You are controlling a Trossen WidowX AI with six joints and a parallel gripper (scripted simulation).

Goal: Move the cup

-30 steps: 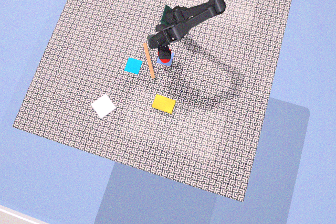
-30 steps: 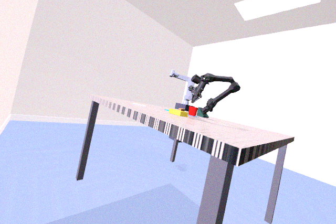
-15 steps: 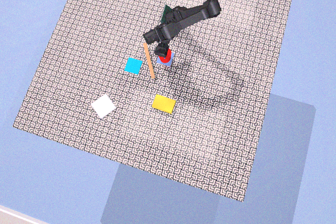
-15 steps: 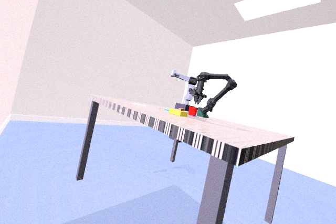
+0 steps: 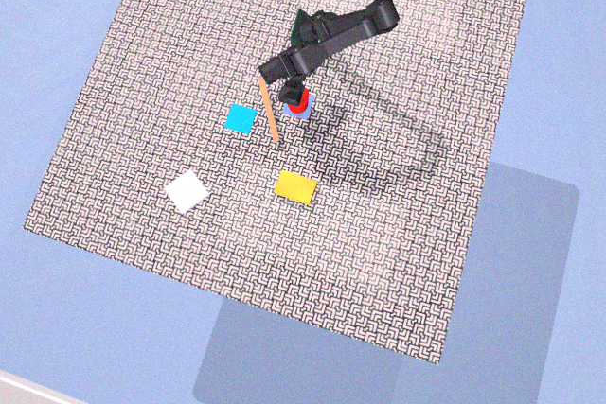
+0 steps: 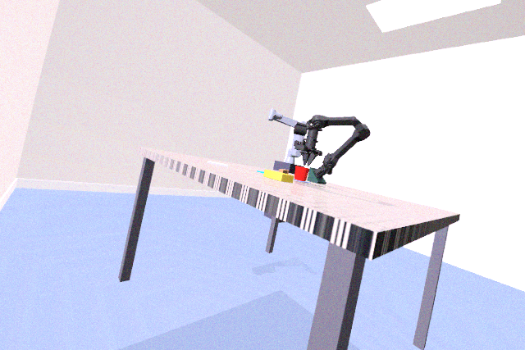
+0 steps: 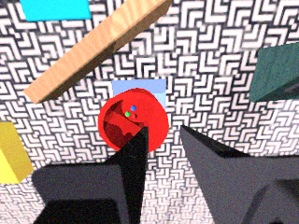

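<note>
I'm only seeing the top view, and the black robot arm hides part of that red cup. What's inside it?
Observer: In the wrist view, the red cup holds at least a small blue marble and a small green marble.

Operator: Is the arm's claw pinching it yet? From above I can't see its tips.

Observer: No. The black gripper is partly open, its two fingers apart with nothing between them.
</note>
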